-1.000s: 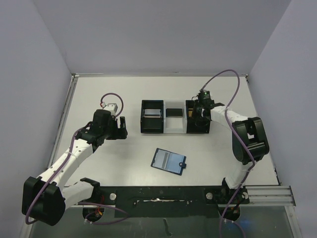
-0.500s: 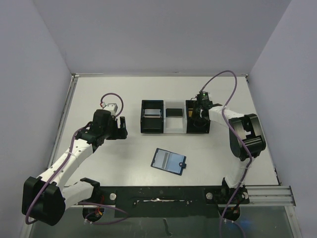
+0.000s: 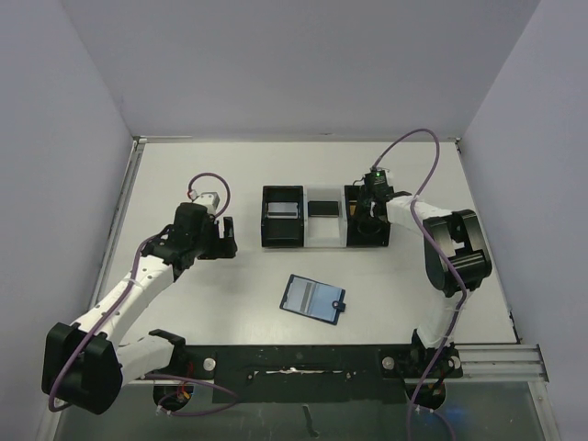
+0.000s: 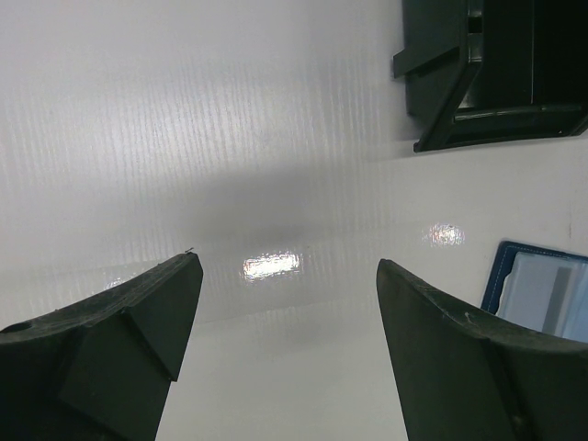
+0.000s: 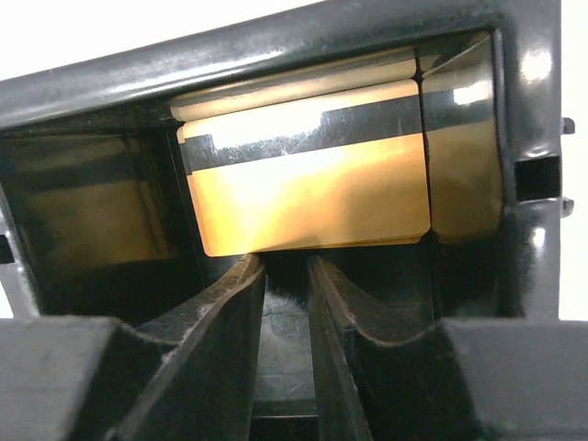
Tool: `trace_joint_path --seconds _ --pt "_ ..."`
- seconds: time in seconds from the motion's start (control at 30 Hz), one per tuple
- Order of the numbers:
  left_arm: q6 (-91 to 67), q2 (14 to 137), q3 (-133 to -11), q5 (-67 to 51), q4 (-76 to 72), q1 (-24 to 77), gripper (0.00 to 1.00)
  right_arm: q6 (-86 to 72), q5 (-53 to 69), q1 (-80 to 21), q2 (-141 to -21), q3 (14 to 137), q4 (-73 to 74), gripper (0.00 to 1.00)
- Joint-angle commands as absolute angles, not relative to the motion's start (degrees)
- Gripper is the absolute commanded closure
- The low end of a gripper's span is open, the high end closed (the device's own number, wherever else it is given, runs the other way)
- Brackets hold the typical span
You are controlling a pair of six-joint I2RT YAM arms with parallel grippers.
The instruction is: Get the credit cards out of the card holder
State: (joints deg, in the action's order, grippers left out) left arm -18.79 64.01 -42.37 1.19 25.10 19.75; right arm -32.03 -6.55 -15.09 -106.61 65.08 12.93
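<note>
The right gripper (image 5: 287,266) dips into the right-hand black square open-top box (image 3: 367,244), jaws a narrow slit apart with nothing between them, and a flat gold credit card (image 5: 308,184) lies inside just past its tips. Well left of that box the left gripper (image 4: 287,266) hovers with its jaws spread wide. The opened dark blue bifold card holder (image 3: 312,299) lies apart from the box, on its near-left side.

I see the card holder (image 3: 313,299) lying on the tabletop (image 3: 202,165), at six o'clock from a tray (image 3: 323,231) joining two boxes. One credit card (image 3: 283,209) lies in the nine-o'clock box (image 3: 265,219), a second card (image 3: 322,208) in the tray, and a third card (image 5: 308,175) in the three-o'clock box (image 3: 366,243).
</note>
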Motion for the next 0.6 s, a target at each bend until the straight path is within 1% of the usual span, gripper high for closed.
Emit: trace_joint_path --seconds 0.0,0.1,0.37,0.47,0.57 --pt "-18.24 64.27 -43.6 -0.11 22.78 19.47 0.23 -32.45 -9.31 -15.44 -107.35 67.16 11.63 0.7" --pt "-18.02 63.55 -43.32 -2.05 21.86 19.42 0.23 -32.43 -10.15 -15.45 -106.61 66.75 11.4 0.67" --pt "-17.84 63.52 -43.3 -2.41 21.81 19.42 0.23 -31.36 -7.86 -15.47 -101.83 65.8 12.72 0.66" --pt "-17.92 63.26 -43.18 -2.16 21.88 19.47 0.23 -31.21 -8.28 -15.55 -98.14 65.02 13.71 0.59" --pt "-17.93 63.08 -43.1 -2.66 21.72 19.49 0.23 -30.28 -8.12 -15.54 -94.51 64.42 14.35 0.55"
